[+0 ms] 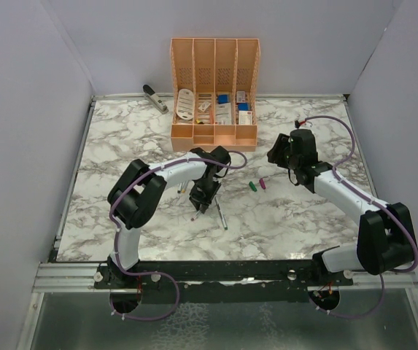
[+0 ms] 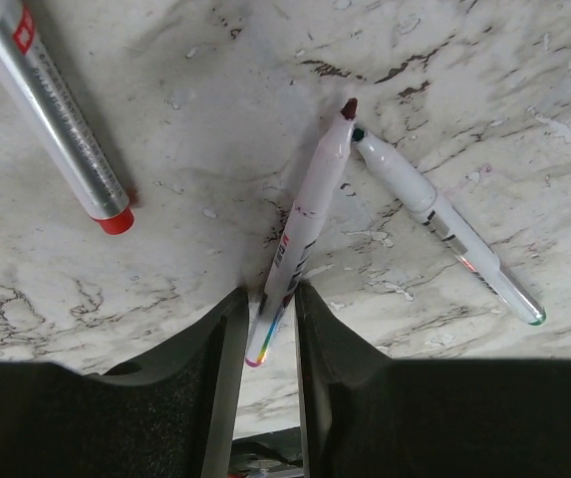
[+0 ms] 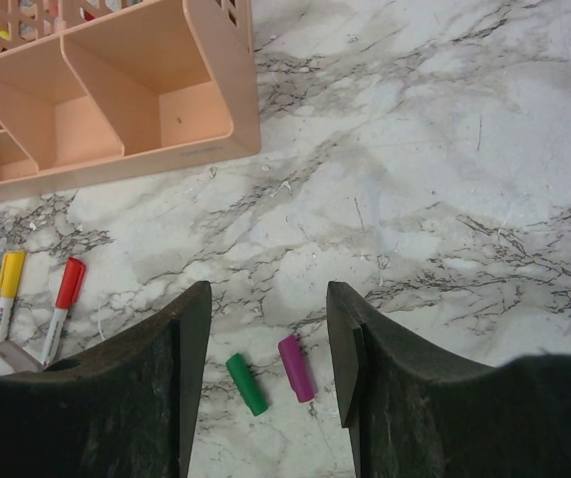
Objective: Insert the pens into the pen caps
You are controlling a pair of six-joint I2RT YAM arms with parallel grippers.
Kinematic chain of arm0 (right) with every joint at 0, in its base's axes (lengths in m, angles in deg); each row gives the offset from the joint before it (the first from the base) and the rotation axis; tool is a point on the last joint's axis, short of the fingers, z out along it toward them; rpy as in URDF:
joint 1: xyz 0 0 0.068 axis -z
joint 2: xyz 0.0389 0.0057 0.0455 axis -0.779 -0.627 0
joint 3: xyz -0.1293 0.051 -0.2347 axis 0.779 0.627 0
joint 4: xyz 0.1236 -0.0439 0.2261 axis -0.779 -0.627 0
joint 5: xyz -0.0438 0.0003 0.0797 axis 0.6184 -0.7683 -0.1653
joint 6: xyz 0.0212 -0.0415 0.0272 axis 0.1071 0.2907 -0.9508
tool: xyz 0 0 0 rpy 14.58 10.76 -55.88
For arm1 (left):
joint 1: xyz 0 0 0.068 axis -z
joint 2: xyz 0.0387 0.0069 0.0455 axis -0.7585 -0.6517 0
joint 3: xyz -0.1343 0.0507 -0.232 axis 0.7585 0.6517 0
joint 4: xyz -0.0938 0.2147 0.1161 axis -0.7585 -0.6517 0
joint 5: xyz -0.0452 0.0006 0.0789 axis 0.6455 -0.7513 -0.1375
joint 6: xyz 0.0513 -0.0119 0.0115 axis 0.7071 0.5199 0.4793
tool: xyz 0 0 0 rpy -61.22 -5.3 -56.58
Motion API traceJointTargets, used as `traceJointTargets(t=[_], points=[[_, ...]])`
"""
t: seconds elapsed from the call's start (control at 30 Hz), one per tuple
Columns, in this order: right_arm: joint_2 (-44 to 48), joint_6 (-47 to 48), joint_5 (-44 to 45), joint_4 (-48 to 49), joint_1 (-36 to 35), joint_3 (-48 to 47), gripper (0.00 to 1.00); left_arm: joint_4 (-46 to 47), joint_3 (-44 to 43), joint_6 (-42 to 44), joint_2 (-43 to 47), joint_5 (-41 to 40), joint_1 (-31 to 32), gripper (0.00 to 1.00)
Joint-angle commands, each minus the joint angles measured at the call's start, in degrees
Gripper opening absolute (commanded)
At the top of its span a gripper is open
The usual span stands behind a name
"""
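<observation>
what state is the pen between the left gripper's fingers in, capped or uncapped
Uncapped. In the left wrist view the pen between the fingers of the left gripper shows a bare dark-red tip, no cap on it.

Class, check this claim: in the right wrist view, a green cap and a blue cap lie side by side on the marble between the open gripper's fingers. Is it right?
No. The right wrist view shows a purple cap, not a blue one, beside the green cap; both lie on the marble between the fingers of the open right gripper.
</observation>
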Motion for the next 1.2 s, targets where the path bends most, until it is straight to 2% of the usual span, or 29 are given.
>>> traceJointTargets(t=[0.0,0.53,0.7,0.83,1.03,1.17], points=[[0.0,-0.4,0.2,1.9,0.0,-1.1,0.50,0.1,1.8,1.6,-3.6,-6.7,-0.2,0.29],[-1.3,-1.1,-1.2,1.9,0.0,-2.0,0.50,7.1,0.8,3.4,-4.3,-4.2,-0.2,0.29],[-1.6,-1.7,-1.5,1.9,0.0,-1.9,0.50,8.7,0.8,3.5,-5.3,-3.8,-0.3,0.19],[-1.7,-1.5,-1.3,1.8,0.0,-1.8,0.50,10.6,0.9,3.7,-5.7,-2.9,-0.7,0.00],[-3.1,0.2,-0.5,-1.3,0.0,-2.6,0.50,11.6,2.1,4.4,-5.8,-0.4,-1.8,0.00],[-5.7,2.4,-0.2,-5.1,0.0,-3.7,0.47,12.2,3.2,5.1,-2.6,-2.1,-2.0,0.00]])
